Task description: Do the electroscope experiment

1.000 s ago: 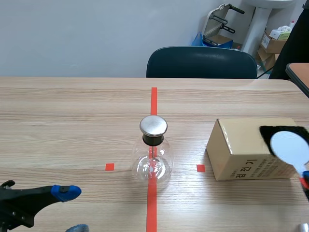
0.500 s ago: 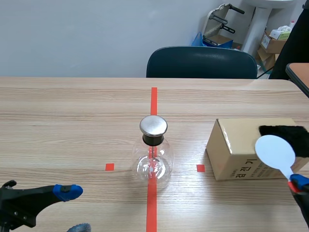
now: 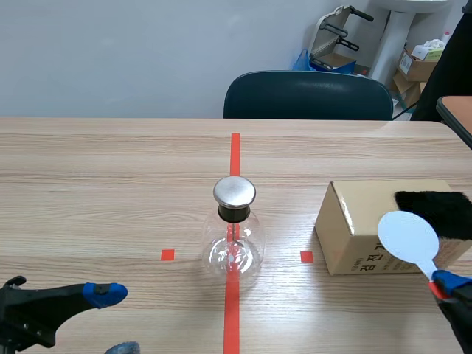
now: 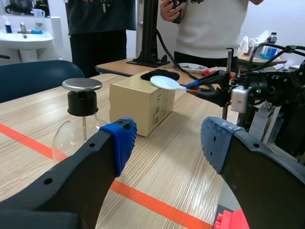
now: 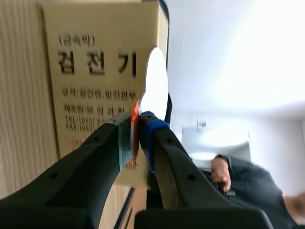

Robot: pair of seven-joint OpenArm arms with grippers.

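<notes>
The electroscope [image 3: 234, 234] is a clear glass flask with a black neck and a round metal cap, standing on the red tape line at the table's middle; it also shows ahead of my left fingers [image 4: 82, 119]. My right gripper [image 3: 446, 284] at the lower right is shut on the red handle of a white round paddle [image 3: 408, 237], whose disc hangs in front of the cardboard box [image 3: 369, 236]. In the right wrist view the paddle [image 5: 155, 83] rises edge-on from between the pads. My left gripper [image 3: 103, 317] stands open and empty at the lower left.
A black fur cloth [image 3: 435, 212] lies on top of the box. A dark chair [image 3: 308, 96] stands behind the table's far edge. People stand beyond a second table [image 4: 143, 64] in the left wrist view.
My right gripper has carried the white paddle leftward, toward the flask. The left arm has barely moved.
</notes>
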